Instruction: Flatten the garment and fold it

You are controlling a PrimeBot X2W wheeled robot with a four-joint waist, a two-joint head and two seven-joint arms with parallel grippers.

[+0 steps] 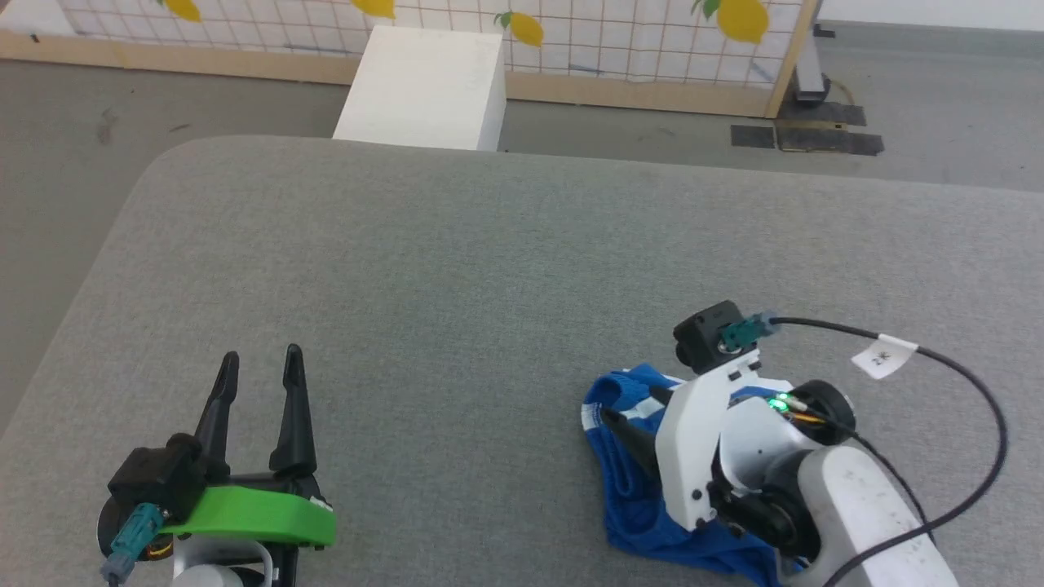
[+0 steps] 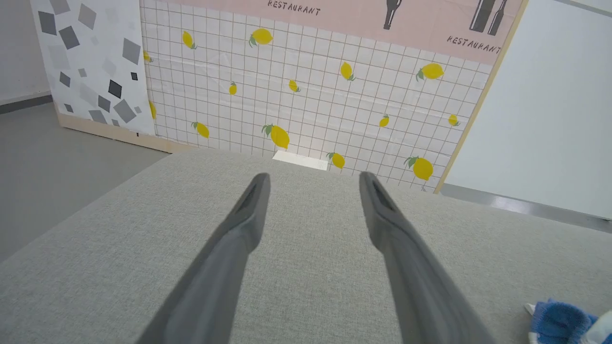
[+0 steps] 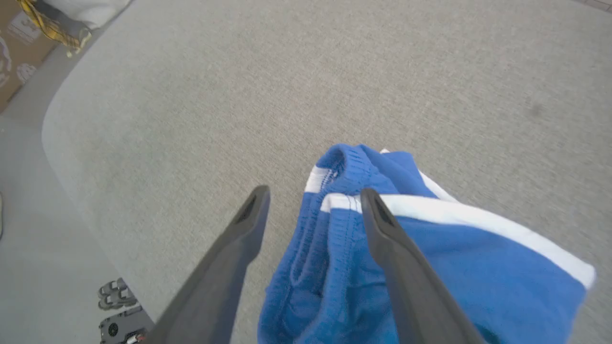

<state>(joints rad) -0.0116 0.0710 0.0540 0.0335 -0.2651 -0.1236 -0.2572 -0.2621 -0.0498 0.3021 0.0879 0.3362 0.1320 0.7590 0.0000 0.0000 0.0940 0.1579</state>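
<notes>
Garment (image 3: 334,267) bunched, right gripper (image 3: 313,197) spread over it

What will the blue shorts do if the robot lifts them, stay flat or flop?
Probably flop: the blue shorts already lie bunched in soft folds on the grey surface. They look light and thin, so a push would likely crumple them, not roll them.

The wide padded surface (image 1: 489,269) is matt grey cloth with a coarse weave. The bright blue shorts (image 3: 344,248) are soft, matt knit fabric, ribbed at the waist. The left gripper (image 1: 262,353) has fingers (image 1: 294,399) of matt dark plastic.
</notes>
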